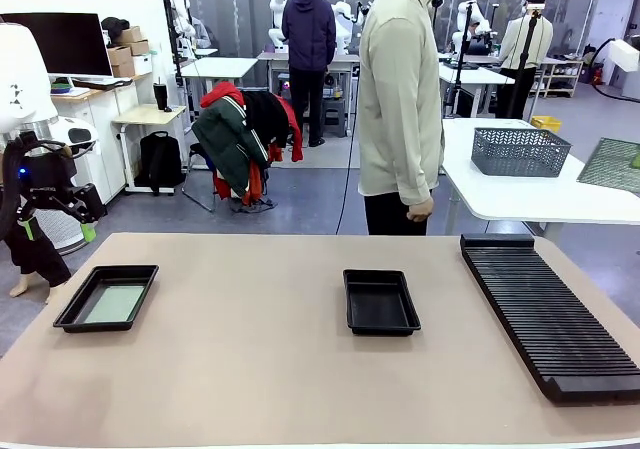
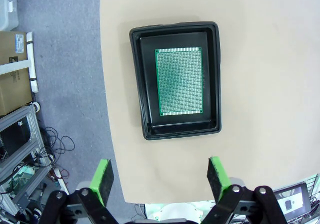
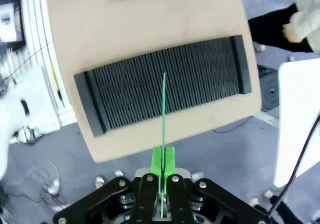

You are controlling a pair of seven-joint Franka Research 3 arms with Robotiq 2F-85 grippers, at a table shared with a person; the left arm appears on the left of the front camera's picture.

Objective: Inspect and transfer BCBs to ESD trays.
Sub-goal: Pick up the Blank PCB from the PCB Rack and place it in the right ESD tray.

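A black ESD tray (image 1: 70,314) lies at the table's left with a pale green BCB (image 1: 112,303) flat inside it. From above, the left wrist view has that tray (image 2: 137,84) and BCB (image 2: 180,81), with my left gripper (image 2: 160,178) open high over the table's edge. That gripper (image 1: 57,231) hangs off the table's left side. A second ESD tray (image 1: 380,301) sits mid-table with nothing in it. My right gripper (image 3: 163,160) is shut on another BCB (image 3: 163,104), seen edge-on above the rack (image 3: 165,92). The same board (image 1: 610,164) appears at the far right.
A long black ribbed rack (image 1: 550,314) runs along the table's right side. A person stands at the far edge, one hand (image 1: 420,209) hanging down. On a white table behind them sits a grey wire-mesh basket (image 1: 520,152). Bare tabletop separates the two trays.
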